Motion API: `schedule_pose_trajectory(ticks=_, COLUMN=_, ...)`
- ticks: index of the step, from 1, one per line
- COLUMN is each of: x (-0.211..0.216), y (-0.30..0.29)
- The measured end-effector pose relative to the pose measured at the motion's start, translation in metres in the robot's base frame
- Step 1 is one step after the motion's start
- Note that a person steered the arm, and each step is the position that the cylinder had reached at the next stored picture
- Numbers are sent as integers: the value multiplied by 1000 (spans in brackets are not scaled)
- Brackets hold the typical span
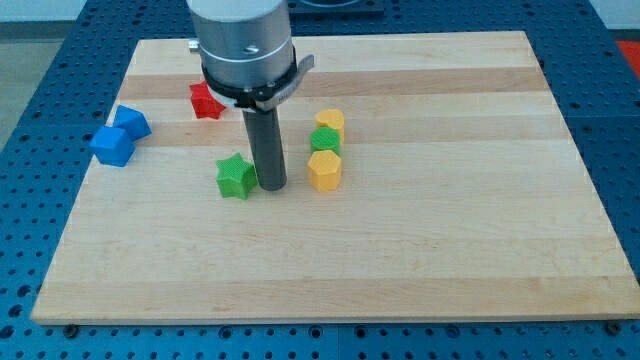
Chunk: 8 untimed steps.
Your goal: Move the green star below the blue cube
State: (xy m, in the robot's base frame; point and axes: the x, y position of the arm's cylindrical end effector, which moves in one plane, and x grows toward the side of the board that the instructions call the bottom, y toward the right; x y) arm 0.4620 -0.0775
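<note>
Tip (pixel 271 186) touching green star (pixel 235 177) on its right side — blue cube (pixel 112 146) well apart, leftward; no fingers, just rod.

Seven blocks sit on the board: two blue (pixel 131 122) (pixel 111 146), two green (pixel 236 177) (pixel 325 140), two yellow (pixel 331 122) (pixel 324 171), one red (pixel 205 101).

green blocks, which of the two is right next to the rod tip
The green star, just left of my tip. The other green block sits farther right, wedged between two yellow blocks.
</note>
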Motion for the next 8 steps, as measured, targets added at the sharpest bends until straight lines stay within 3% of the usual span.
schedule_pose_trajectory(ticks=2, x=4, y=-114)
schedule_pose_trajectory(ticks=3, x=4, y=-136)
schedule_pose_trajectory(ticks=5, x=31, y=-138)
schedule_pose_trajectory(ticks=8, x=34, y=-163)
